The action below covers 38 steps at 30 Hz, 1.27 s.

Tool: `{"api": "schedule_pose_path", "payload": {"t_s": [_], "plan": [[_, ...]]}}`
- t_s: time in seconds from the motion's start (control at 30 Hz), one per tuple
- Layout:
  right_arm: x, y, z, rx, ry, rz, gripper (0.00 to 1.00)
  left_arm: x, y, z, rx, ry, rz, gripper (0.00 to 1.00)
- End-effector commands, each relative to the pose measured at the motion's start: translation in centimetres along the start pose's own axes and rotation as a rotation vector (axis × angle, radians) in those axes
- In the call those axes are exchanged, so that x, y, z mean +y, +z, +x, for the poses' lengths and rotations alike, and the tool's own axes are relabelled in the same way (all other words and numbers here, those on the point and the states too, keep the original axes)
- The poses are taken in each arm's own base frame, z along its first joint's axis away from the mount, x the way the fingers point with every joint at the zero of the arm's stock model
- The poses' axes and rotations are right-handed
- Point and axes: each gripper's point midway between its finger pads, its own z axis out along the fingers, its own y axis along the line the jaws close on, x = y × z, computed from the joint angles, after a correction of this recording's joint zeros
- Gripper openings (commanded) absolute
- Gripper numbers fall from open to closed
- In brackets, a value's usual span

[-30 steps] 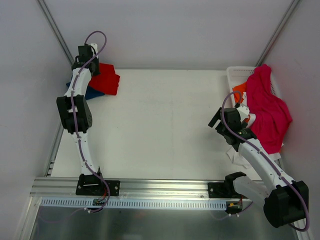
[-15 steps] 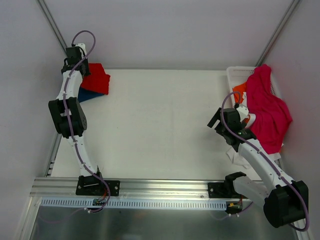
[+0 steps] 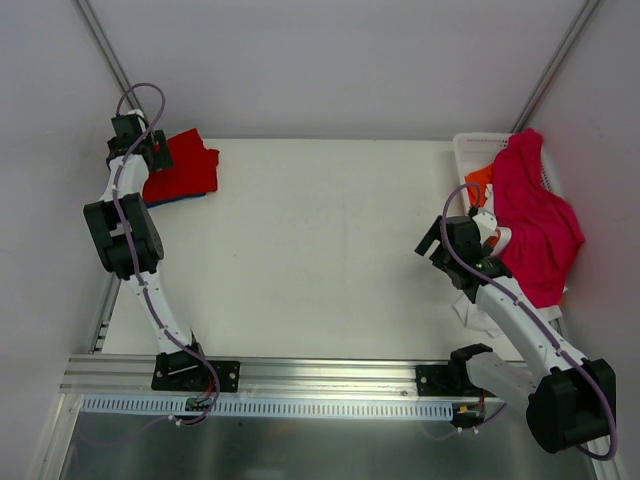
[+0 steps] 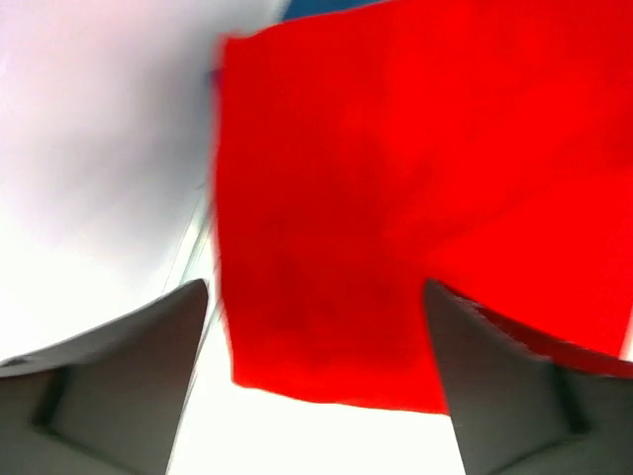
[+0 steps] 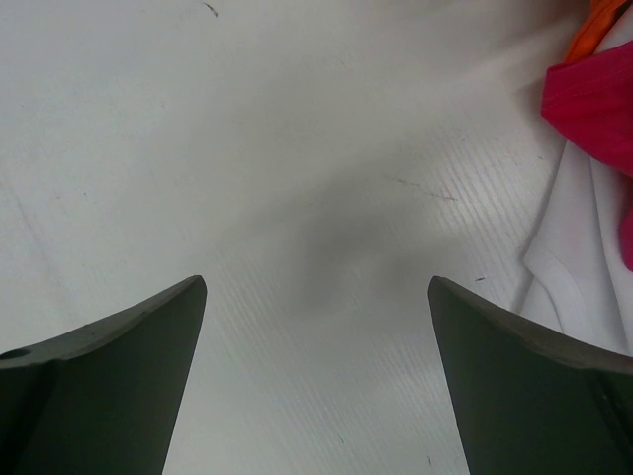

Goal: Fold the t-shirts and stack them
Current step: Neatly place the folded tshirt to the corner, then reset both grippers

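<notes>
Tabletop (image 3: 330, 250): white, the widest thing in the top view. Both arms are bolted at its near edge.

Magenta-pink t-shirt (image 3: 535, 215): the largest cloth, unfolded. It is draped over a white basket (image 3: 462, 150) at the far right corner and hangs down toward the near side.

Red t-shirt (image 3: 185, 170): folded into a rough rectangle at the far left corner of the tabletop. It fills most of the left wrist view (image 4: 396, 178).

White t-shirt (image 3: 478, 312): crumpled on the tabletop at the right edge, partly under the right arm and just beside the magenta-pink one. It shows at the right of the right wrist view (image 5: 579, 267).

Navy blue t-shirt (image 3: 176, 200): lies under the red one. Only a thin strip shows along the red one's near edge.

Orange t-shirt (image 3: 478, 178): a small patch at the basket's left rim, tucked against the magenta-pink cloth.

Left hand (image 3: 150, 150): at the left edge of the red t-shirt. In its wrist view (image 4: 315, 297) the fingers are spread wide, with red cloth showing between them. Whether they touch the cloth cannot be told.

Right hand (image 3: 432, 243): near the right side, just left of the white t-shirt. Its fingers are spread wide (image 5: 316, 287) over bare tabletop and grip nothing.
</notes>
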Motion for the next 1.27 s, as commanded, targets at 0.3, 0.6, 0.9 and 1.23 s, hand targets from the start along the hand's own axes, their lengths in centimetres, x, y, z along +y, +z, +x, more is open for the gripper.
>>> {"api": "schedule_pose_path", "payload": {"t_s": [0.3, 0.6, 0.9, 1.23], "plan": [[0.0, 0.2, -0.2, -0.015, 0.033, -0.008, 1.0, 7.5, -4.3, -3.2, -0.127, -0.328, -0.2, 0.96], [2.2, -2.6, -2.3, -0.045, 0.022, -0.114, 0.99, 5.8, -11.1, -1.2, -0.17, -0.523, -0.216, 0.92], [7.3, -7.4, -6.4, -0.045, -0.263, -0.202, 0.99, -6.0, -18.5, -2.4, -0.229, -0.44, 0.098, 0.9], [11.4, -12.3, -5.8, -0.145, -0.433, -0.348, 0.99, -18.3, -30.0, 5.0, -0.185, -0.299, 0.538, 0.91]]}}
